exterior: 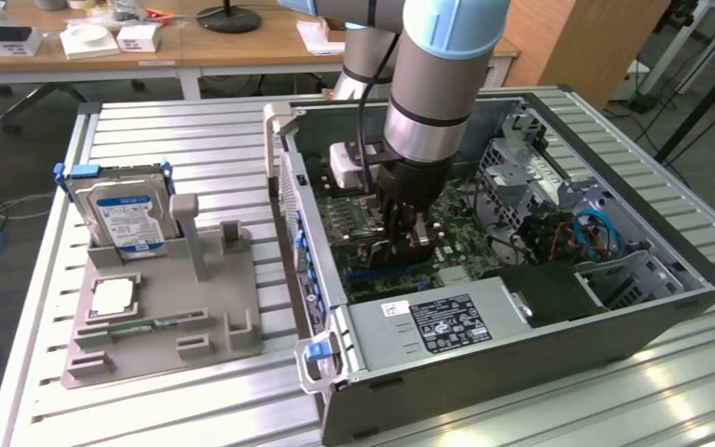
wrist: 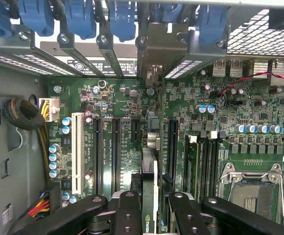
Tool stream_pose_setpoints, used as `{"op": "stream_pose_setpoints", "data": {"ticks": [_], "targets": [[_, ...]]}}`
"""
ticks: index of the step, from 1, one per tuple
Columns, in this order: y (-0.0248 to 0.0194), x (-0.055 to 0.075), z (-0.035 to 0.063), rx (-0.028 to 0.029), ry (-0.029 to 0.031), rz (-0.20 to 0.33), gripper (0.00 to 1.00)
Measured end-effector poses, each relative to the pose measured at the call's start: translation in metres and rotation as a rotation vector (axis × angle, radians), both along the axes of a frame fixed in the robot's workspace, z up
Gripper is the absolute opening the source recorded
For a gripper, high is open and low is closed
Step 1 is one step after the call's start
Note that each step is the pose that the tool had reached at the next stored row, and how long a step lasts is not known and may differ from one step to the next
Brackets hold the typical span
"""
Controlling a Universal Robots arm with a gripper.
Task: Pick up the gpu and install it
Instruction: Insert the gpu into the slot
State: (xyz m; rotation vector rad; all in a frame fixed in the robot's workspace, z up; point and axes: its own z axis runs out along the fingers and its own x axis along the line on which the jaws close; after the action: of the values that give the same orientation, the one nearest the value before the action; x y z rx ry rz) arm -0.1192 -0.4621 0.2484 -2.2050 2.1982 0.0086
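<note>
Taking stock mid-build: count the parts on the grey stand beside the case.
3. A hard drive stands upright at the far end of the stand; a square processor chip lies flat nearer the camera; a green memory stick lies flat nearest. None seems hidden.

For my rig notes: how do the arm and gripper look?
The arm is a silver-grey tube with a light blue joint cap, black bands and a black cable along it. The gripper is black; its fingers are links with round bolts.
</note>
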Motion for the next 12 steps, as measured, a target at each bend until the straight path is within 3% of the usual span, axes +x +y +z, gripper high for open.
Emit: {"op": "stream_pose_setpoints", "data": {"ticks": [12], "targets": [[0.0000, 0.0000, -0.0011, 0.0000, 0.0000, 0.000, 0.26]]}}
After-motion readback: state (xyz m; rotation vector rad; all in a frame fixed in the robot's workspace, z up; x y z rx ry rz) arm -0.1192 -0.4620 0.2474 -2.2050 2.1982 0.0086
